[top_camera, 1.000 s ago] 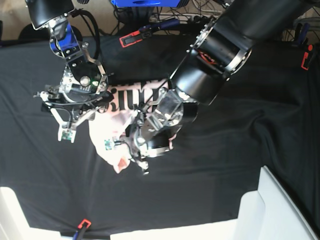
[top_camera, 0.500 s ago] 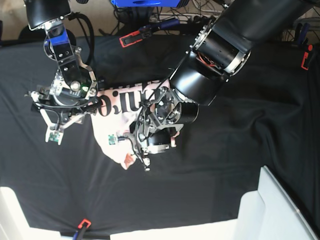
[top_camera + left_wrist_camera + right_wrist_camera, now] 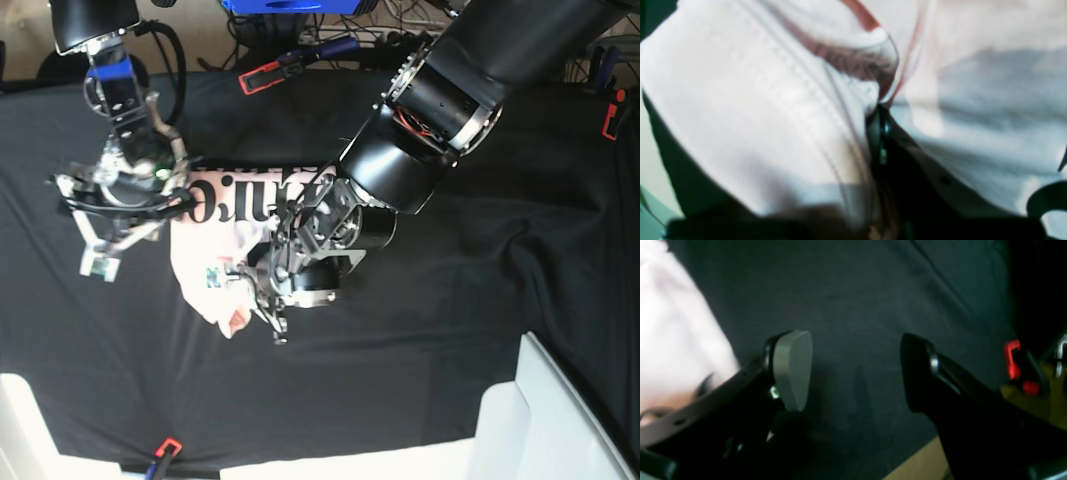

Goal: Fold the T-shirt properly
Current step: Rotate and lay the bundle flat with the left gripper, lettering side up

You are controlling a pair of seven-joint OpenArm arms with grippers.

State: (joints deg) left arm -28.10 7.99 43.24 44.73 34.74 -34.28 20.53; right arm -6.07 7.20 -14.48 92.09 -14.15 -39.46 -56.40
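Left gripper, left wrist view: left gripper (image 3: 878, 133) is closed to a narrow gap on a bunched fold of the T-shirt (image 3: 766, 110); pale pink cloth fills the frame on both sides of the dark finger. A stitched hem runs diagonally across the nearer fold.
Fabric, left wrist view: soft, limp and light by judgement; it drapes and creases under its own weight, so it will sag from any single hold. The picture is blurred; fine detail cannot be read.
Right gripper, right wrist view: right gripper (image 3: 857, 373) stands wide apart and holds nothing; only the black table cloth (image 3: 873, 290) shows between the jaws. The T-shirt (image 3: 676, 340) lies just beside the left-hand finger, at the frame's left edge. A red clamp (image 3: 1013, 360) shows at far right.
Garment position, base view: T-shirt (image 3: 225, 250) lies crumpled near the middle of the table cloth (image 3: 480, 300), black lettering uppermost.
Arm pose, base view: left gripper (image 3: 265, 300) is bent steeply down onto the garment's lower edge. Right gripper (image 3: 100, 225) is held up at the garment's other side.
Recommended hold: hems or shoulder seams, two corners taken together, judged the best purchase.
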